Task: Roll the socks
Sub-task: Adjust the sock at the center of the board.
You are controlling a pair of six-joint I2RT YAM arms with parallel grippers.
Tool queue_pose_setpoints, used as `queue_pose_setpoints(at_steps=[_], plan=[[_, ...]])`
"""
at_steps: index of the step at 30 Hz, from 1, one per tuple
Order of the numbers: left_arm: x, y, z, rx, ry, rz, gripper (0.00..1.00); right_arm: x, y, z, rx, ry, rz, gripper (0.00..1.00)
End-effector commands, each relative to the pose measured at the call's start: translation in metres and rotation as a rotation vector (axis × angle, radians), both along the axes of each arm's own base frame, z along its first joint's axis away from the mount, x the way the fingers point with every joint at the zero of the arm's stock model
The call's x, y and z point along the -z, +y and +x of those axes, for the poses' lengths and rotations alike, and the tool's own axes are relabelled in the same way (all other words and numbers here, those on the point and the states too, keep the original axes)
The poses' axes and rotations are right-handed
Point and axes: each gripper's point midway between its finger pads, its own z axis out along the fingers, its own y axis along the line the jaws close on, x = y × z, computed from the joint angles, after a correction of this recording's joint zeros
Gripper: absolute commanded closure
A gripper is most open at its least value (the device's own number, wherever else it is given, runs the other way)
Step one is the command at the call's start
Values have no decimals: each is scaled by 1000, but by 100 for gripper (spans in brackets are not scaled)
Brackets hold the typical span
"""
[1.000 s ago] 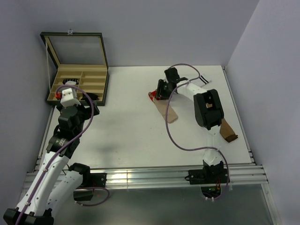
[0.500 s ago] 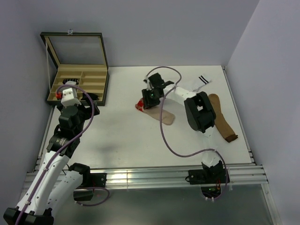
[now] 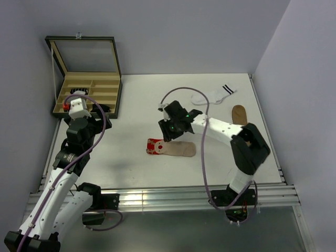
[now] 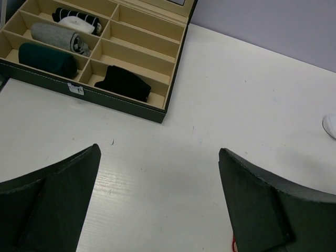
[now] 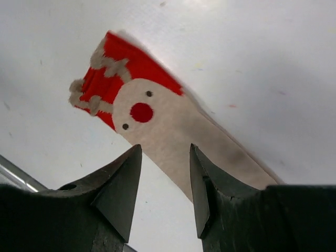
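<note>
One beige sock [image 5: 173, 134] flat, unrolled; red cuff with beige pattern.

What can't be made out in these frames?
- Top view: brown flat sock, near end hidden behind right arm's elbow.
- Right wrist view: beige sock with red cuff, toe end hidden behind the right gripper.
- Left wrist view: white object, cut off by the right edge; can't identify it.
- Top view: dark green compartment box, front cells covered by left arm's white wrist camera; contents too small.
</note>
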Motion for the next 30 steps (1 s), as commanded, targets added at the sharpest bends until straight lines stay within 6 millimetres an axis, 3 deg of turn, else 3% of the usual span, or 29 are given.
queue_pose_setpoints(at_steps=[1,3,8,11,15,19,25,26,28,29,30], plan=[[-11,2,4,-14,-41,-13,0,-31,-21,26,280,-149,44,51],[-12,3,4,-20,-43,-12,1,-20,-44,20,404,-138,-14,51],[-13,6,3,-36,-44,-14,0,9,-81,-6,582,-63,-67,53],[-14,7,3,-41,-46,-16,0,19,-98,-12,660,-43,-61,53],[-13,6,3,-35,-44,-16,1,34,-112,-7,694,-32,-71,54],[-14,7,2,-36,-49,-15,1,43,-122,19,681,-70,-72,55],[-15,7,2,-34,-53,-15,1,40,-126,81,517,-156,-162,55],[-15,6,1,-30,-52,-16,1,31,-118,103,458,-182,-156,55],[-15,6,1,-30,-54,-17,1,20,-117,125,432,-228,-175,55],[-15,6,1,-30,-54,-17,0,4,-108,147,410,-273,-162,55],[-16,6,1,-31,-55,-17,1,-2,-104,153,390,-279,-161,55]])
